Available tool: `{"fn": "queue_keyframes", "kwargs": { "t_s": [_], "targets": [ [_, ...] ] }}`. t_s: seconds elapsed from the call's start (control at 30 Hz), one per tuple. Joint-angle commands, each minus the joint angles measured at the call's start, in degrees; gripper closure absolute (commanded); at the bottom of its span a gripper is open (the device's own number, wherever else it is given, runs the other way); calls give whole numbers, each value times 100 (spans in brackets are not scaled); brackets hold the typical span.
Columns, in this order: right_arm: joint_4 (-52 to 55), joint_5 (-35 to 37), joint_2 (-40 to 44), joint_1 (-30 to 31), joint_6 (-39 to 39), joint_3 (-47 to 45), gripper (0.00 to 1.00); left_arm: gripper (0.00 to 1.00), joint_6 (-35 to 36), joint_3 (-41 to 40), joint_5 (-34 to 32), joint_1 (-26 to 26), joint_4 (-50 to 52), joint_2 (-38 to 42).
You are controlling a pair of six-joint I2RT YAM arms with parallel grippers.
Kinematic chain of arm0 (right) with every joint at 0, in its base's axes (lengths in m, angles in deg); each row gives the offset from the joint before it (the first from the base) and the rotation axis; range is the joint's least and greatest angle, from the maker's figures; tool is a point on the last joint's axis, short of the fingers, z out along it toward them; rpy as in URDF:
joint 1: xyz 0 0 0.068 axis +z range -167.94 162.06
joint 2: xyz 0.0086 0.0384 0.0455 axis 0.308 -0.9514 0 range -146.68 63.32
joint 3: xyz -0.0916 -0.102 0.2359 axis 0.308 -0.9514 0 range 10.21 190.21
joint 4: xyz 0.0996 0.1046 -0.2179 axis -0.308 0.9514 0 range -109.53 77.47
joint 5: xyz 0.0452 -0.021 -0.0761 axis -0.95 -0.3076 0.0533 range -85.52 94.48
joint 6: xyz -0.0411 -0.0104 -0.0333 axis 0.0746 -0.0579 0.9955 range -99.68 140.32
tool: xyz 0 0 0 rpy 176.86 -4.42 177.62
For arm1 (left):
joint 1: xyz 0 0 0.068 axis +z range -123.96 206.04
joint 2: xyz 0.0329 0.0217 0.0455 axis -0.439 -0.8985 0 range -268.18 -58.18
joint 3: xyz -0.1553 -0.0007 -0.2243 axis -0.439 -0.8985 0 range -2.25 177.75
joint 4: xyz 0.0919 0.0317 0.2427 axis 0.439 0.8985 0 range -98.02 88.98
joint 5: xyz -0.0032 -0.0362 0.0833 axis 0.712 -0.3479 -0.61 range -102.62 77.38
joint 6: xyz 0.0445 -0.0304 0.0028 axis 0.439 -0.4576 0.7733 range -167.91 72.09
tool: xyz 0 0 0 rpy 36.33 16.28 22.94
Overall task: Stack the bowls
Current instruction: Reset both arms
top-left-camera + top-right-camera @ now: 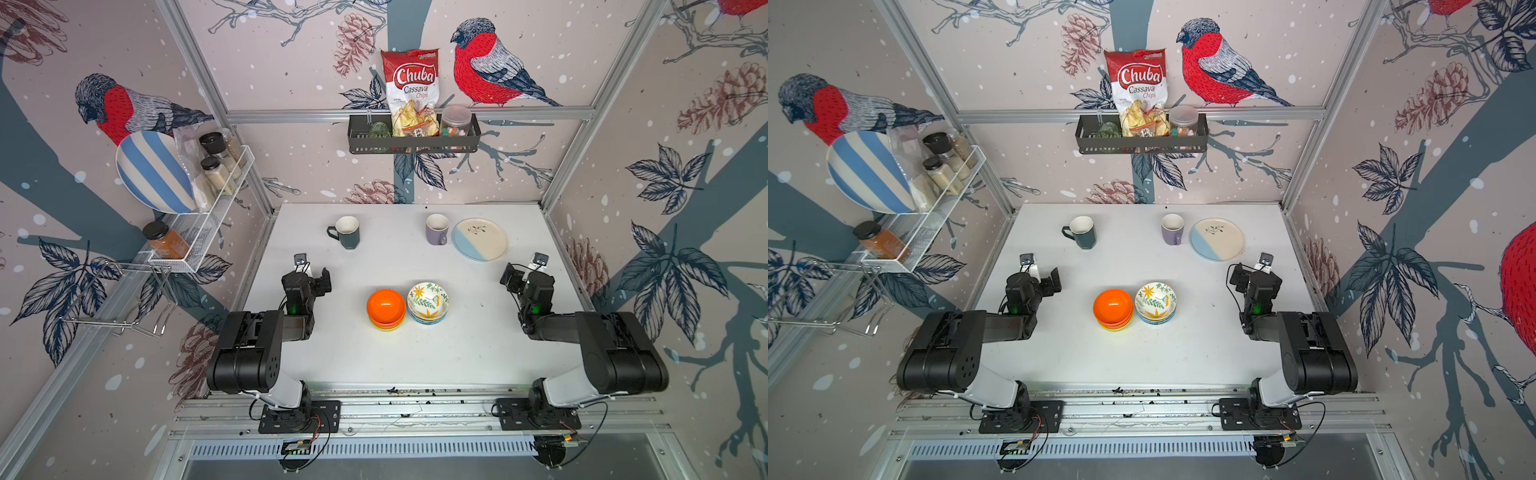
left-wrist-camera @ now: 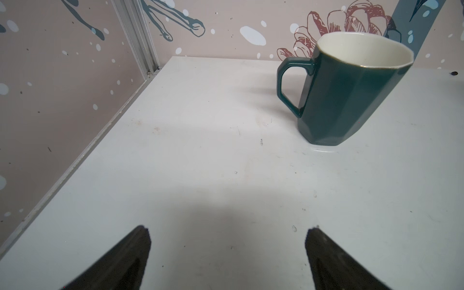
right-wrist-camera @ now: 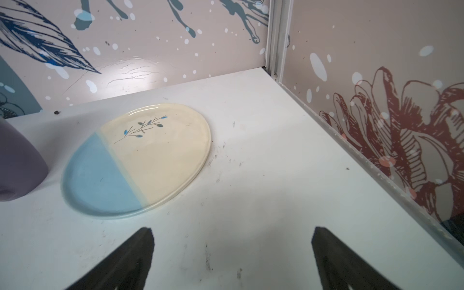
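Two stacks of bowls stand side by side at the middle of the white table (image 1: 415,357) in both top views. One stack has a plain orange bowl (image 1: 385,306) (image 1: 1113,305) on top. The stack to its right is topped by a cream floral bowl (image 1: 428,299) (image 1: 1155,298). My left gripper (image 1: 308,275) (image 2: 228,229) hovers open and empty at the table's left side, well apart from the bowls. My right gripper (image 1: 527,276) (image 3: 232,231) is open and empty at the right side. Neither wrist view shows a bowl.
A dark green mug (image 1: 347,232) (image 2: 346,93) stands at the back left. A purple mug (image 1: 437,228) (image 3: 17,160) and a flat cream-and-blue plate (image 1: 480,239) (image 3: 140,160) sit at the back right. Wall racks (image 1: 199,216) hang outside the table; walls close three sides.
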Motion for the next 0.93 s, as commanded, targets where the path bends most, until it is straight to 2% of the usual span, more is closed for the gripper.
{"fn": "queue_keyframes", "kwargs": {
  "t_s": [0.0, 0.9],
  "targets": [
    [-37, -6, 4, -6, 55, 32, 0, 2, 70, 48, 129, -41, -27, 9],
    [49, -21, 29, 23, 82, 50, 0, 1, 71, 49, 119, -40, -40, 0]
  ]
}}
